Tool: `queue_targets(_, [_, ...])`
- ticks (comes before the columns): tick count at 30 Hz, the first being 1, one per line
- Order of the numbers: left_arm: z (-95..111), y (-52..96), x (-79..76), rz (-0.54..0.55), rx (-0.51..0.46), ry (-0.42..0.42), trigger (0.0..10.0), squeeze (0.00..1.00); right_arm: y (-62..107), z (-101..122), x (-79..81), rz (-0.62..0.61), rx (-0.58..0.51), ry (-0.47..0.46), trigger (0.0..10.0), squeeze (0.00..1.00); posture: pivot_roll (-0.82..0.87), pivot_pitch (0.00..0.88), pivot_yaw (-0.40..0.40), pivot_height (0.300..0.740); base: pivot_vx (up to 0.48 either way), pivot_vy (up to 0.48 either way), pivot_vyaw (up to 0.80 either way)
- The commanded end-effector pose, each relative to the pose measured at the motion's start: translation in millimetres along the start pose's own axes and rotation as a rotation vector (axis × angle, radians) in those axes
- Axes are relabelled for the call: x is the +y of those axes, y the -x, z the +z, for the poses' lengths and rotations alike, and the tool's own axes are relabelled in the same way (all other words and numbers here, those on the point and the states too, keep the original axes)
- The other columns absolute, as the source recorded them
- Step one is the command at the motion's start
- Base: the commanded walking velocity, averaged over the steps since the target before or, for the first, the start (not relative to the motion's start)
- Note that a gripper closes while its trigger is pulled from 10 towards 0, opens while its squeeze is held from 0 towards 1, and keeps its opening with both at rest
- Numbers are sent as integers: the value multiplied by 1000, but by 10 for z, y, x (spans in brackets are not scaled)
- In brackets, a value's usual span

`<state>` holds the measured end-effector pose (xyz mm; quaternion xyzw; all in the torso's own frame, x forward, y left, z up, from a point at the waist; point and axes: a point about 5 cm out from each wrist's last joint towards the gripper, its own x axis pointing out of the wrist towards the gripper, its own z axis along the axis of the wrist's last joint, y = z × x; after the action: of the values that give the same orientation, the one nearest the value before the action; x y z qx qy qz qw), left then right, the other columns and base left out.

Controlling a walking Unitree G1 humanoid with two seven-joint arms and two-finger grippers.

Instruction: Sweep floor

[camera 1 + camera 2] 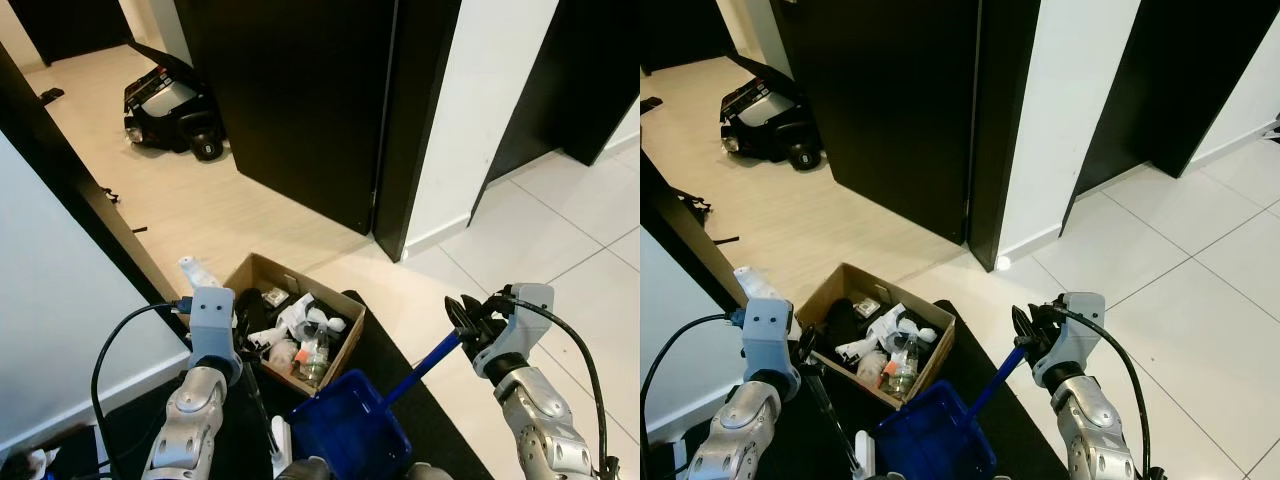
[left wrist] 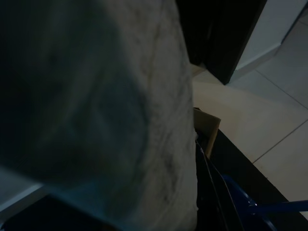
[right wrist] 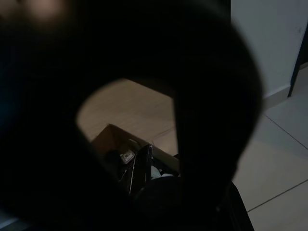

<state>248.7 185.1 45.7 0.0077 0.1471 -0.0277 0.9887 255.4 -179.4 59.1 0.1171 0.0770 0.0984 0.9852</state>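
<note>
Right claw is clenched on the blue dustpan's handle; left claw's grip cannot be told.

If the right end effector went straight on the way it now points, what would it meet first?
Probably the cardboard box of rubbish. The right end effector, shut on the blue dustpan handle, points toward the robot's left, and its wrist view looks at that box. Depth is unclear.

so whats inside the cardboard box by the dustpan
The cardboard box is open and holds mixed rubbish: a clear plastic bottle, white crumpled pieces and dark items. Whatever lies beneath that top layer is covered. The blue dustpan sits beside it.
</note>
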Motion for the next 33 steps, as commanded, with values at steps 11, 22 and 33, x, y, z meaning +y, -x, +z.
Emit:
queue_targets(11, [26,-26,49,17,-11,-3,10000,0,-28,-27,145,59,-14,-110,10000,0,70,61,27,740,0,480,0])
queue_targets(22, [21,-31,53,18,-8,-7,10000,0,-26,-28,151,60,-13,-112,10000,0,71,62,27,740,0,445,0])
queue_targets(33, [13,-25,46,21,-8,-8,10000,0,-30,-25,152,67,-12,-117,10000,0,72,62,23,740,0,402,0])
